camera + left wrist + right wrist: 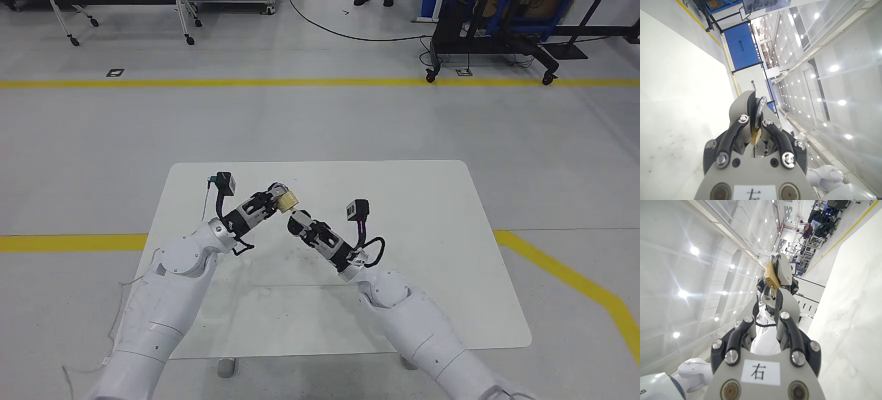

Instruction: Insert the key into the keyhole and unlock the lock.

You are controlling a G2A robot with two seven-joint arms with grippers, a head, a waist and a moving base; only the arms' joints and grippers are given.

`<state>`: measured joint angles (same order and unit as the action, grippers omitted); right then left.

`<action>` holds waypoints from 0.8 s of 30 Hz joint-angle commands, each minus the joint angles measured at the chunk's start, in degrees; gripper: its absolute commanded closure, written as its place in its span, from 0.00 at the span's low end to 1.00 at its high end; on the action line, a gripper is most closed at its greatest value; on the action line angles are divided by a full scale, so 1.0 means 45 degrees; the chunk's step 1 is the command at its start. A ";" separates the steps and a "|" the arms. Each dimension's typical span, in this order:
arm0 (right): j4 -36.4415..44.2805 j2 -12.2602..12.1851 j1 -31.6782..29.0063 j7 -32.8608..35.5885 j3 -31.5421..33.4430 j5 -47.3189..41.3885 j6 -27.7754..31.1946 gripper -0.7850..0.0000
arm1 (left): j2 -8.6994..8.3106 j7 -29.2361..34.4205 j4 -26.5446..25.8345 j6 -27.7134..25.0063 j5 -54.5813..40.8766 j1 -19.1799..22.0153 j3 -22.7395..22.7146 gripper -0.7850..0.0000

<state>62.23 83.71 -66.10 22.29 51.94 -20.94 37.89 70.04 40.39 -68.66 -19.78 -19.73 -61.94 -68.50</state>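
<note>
Frame centre, above white table [440,220]: left gripper [279,196] clenched on brass padlock [288,201]. Right gripper [296,222] closing around key [773,292], tip apparently in keyhole [772,287]. Hold padlock rigid, push key home on-axis, then twist without side-load.

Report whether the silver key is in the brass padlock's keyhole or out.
In: the silver key juts from the keyhole end of the brass padlock, not yet pinched by the right gripper. Depth unclear.
</note>
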 commanded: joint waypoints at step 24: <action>-0.0532 0.0641 -0.0398 0.6137 0.0619 -1.1021 -0.3594 1.00 | -0.0027 -0.0353 -0.0332 -0.1957 0.0954 -0.0264 -0.0148 1.00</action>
<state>60.15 86.50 -67.90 49.01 54.58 -68.78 22.87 69.92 38.93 -70.11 -28.34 -15.62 -63.11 -69.11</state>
